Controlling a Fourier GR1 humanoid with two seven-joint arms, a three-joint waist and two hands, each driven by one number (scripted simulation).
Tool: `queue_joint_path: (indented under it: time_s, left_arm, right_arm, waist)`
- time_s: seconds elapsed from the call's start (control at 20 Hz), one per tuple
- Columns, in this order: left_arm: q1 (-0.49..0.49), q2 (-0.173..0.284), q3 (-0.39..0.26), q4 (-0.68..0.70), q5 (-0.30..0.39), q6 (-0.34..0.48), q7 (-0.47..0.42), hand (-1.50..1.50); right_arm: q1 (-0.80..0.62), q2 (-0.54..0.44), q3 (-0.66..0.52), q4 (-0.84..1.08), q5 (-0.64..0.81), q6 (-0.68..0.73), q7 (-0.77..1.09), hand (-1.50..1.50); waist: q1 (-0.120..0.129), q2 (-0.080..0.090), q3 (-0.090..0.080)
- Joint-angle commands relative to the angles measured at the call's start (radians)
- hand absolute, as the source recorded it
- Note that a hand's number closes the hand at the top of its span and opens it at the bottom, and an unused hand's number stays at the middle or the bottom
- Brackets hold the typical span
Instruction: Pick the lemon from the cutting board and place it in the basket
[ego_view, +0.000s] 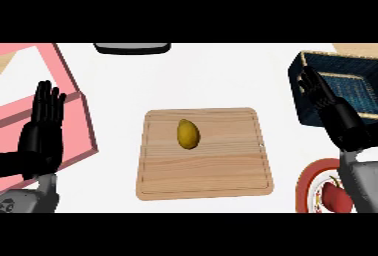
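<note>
A yellow lemon (187, 134) lies on the upper middle of a wooden cutting board (205, 170) at the centre of the counter. A dark blue woven basket (354, 82) stands at the upper right. My right hand (328, 107) is open, fingers straight, raised over the basket's left wall, well to the right of the lemon. At the left edge my left hand (43, 131) rests open with fingers up, far from the board.
A pink tray (77, 107) lies at the left, partly behind my left hand. A red-rimmed plate (311, 184) holding a red item (337, 198) sits at the lower right beside my right forearm. A dark grey object (131, 48) shows at the top edge.
</note>
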Motion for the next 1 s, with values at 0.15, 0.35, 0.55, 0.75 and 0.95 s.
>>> queue_joint_path:
  time_s: [0.15, 0.35, 0.55, 0.75, 0.95]
  left_arm:
    - [0.047, -0.016, -0.044, -0.012, -0.011, -0.06, -0.002, 0.0]
    - [0.024, -0.041, -0.121, -0.015, -0.013, -0.07, 0.079, 0.0]
    - [0.041, -0.053, -0.155, -0.036, -0.022, -0.076, 0.085, 0.0]
    - [0.036, -0.057, -0.136, -0.026, -0.019, -0.063, 0.083, 0.0]
    - [0.051, -0.04, -0.119, -0.034, -0.023, -0.047, 0.1, 0.0]
  right_arm:
    - [0.017, 0.183, 0.089, -0.296, 0.109, -0.3, 0.216, 1.5]
    - [-0.048, 0.334, 0.383, -0.32, 0.321, -0.351, 0.163, 1.5]
    - [-0.091, 0.393, 0.547, -0.146, 0.529, -0.665, 0.296, -1.5]
    - [-0.105, 0.396, 0.558, -0.091, 0.714, -0.857, 0.524, -1.5]
    - [-0.133, 0.379, 0.5, -0.003, 0.949, -0.812, 0.74, -1.5]
  waist:
    - [0.015, 0.016, 0.023]
    - [0.039, 0.018, 0.021]
    - [0.076, 0.021, 0.021]
    - [0.035, 0.009, 0.017]
    - [-0.009, -0.009, 0.011]
